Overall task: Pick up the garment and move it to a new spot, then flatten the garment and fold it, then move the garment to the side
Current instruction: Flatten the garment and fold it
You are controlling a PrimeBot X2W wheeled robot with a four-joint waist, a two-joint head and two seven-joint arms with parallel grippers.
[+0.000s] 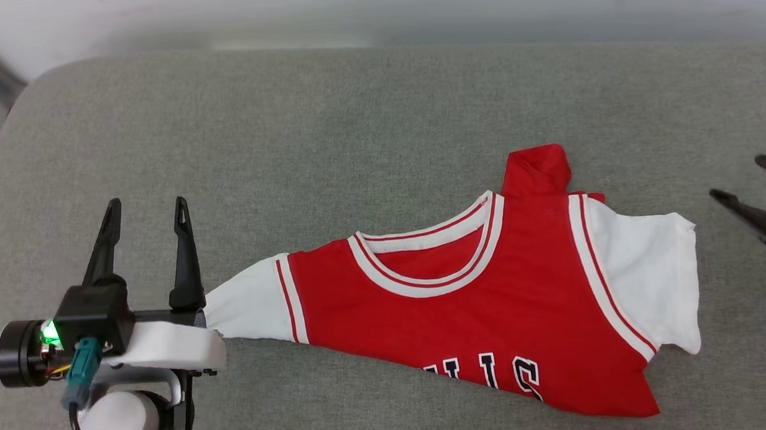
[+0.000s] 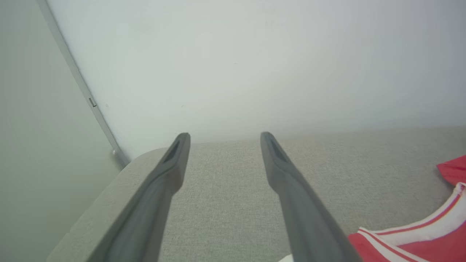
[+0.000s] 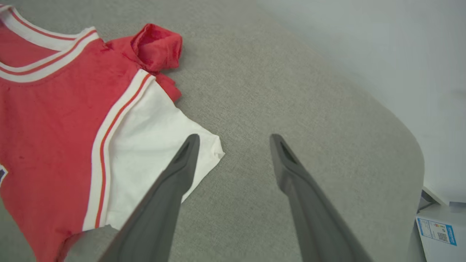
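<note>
Cloth like this garment (image 1: 481, 302) should be light, limp and quick to bunch. It lies spread on the grey cushion (image 1: 351, 124) between my claws, one white sleeve just right of my left claw (image 1: 147, 203), the other just left of my right claw (image 1: 736, 177). Both claws stand apart, empty. I'd pinch the shoulder seams.

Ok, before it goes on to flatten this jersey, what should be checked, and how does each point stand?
1. Left claw open and empty: ok.
2. Right claw open and empty: ok.
3. Garment lying flat: not ok; a red bunch sticks out behind the collar.
4. White sleeve by the left claw spread out: not ok; it narrows to a point.
5. Lower part unfolded: cannot tell; the lettering is cut off at the edge.
</note>
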